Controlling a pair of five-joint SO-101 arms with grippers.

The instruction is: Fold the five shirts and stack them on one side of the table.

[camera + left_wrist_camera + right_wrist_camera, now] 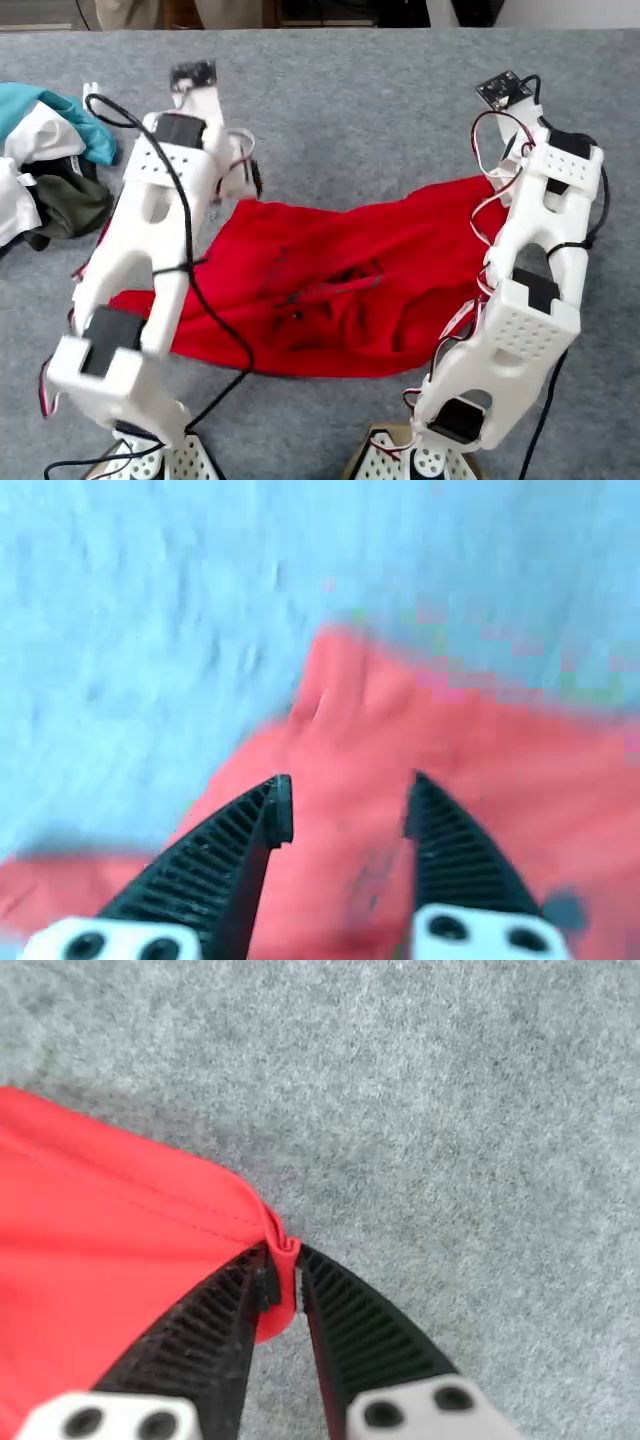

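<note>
The crumpled red fabric shirt (330, 270) lies spread across the middle of the grey felt table (400, 100), toward its front edge; it looks light, limp and quick to bunch, so hems and corners are likely the best holds. The right gripper (285, 1260) is clamped on a rolled corner of its hem, while the left gripper (350, 805) hangs with jaws parted over the opposite far corner, holding nothing.

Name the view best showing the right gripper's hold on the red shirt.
Right wrist view: the right gripper pinches the red shirt corner. High view: the arm covers that pinch. Left wrist view: shirt under the left gripper.
</note>
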